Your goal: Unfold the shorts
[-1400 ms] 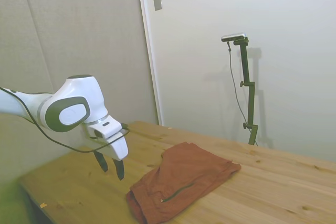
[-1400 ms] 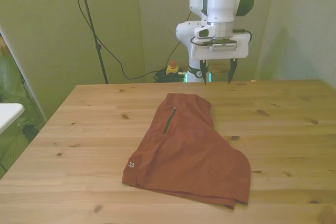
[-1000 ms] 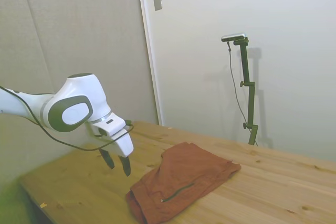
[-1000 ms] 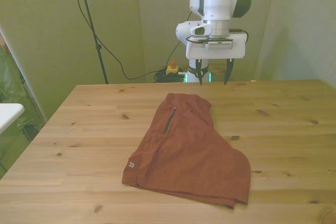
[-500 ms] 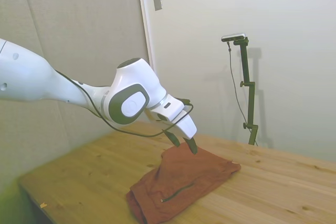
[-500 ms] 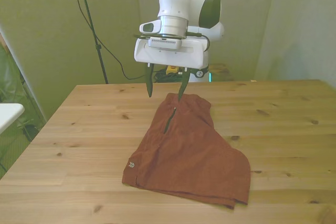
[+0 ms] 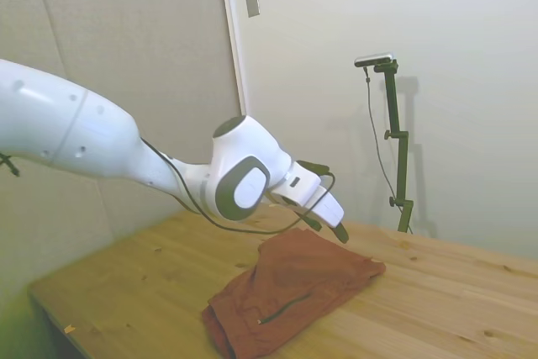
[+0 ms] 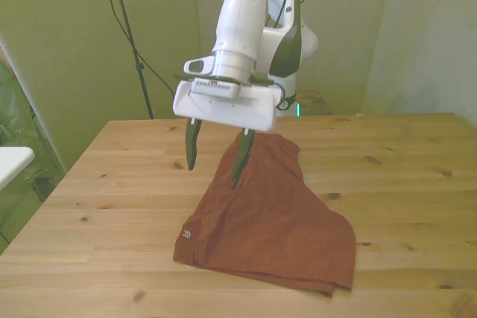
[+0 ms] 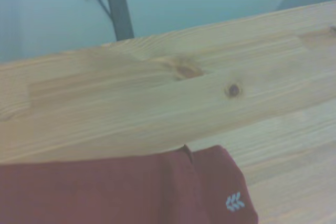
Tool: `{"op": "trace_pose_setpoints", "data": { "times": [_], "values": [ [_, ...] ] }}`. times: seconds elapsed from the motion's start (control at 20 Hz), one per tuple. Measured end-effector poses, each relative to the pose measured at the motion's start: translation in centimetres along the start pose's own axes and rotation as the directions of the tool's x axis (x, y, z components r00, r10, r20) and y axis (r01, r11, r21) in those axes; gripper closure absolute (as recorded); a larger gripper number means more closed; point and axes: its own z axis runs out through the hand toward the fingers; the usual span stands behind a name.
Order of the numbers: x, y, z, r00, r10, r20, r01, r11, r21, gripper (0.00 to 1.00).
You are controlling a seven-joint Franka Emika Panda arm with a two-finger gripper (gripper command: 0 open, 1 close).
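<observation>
Shorts are lying folded on the wooden table, roughly mid-table, waistband end toward the far edge and leg hems toward the near edge. In the front view the cloth is running diagonally, with the lower hem corner toward the front view's right. A small pale leaf logo is sitting at the hem corner on the front view's left; the same logo is showing in the wrist view, right at a cloth corner w/ bare table boards beyond it.

In the side view a dark zip pocket is showing on the shorts near the waistband end, which is bunching a little at the near-left corner.

Gripper is hovering above the shorts' far portion, tilted, w/ fingers spread wide and pinching nothing. In the front view one fingertip is hanging over the cloth's edge on the front view's left; the other is over bare wood just beside the cloth. Can't tell if the tips are touching fabric; in the side view the gripper looks just clear of it.

White arm is reaching in from the side view's left, low over the table.
</observation>
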Motion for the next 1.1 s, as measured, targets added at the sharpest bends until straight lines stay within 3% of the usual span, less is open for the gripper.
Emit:
{"op": "trace_pose_setpoints", "data": {
  "times": [0.35,0.75,0.8,1.1],
  "values": [
    [-0.6,-1.9,6.7,0.998,0.047,0.034,-0.047,0.999,0.002,0.0],
    [-0.4,-2.0,10.2,0.996,0.057,0.069,-0.056,0.998,-0.012,0.0],
    [-0.5,-2.0,10.4,0.996,0.055,0.072,-0.054,0.998,-0.017,1.0],
    [-0.7,-2.0,11.0,0.996,0.048,0.077,-0.046,0.999,-0.024,1.0]
  ]
}}
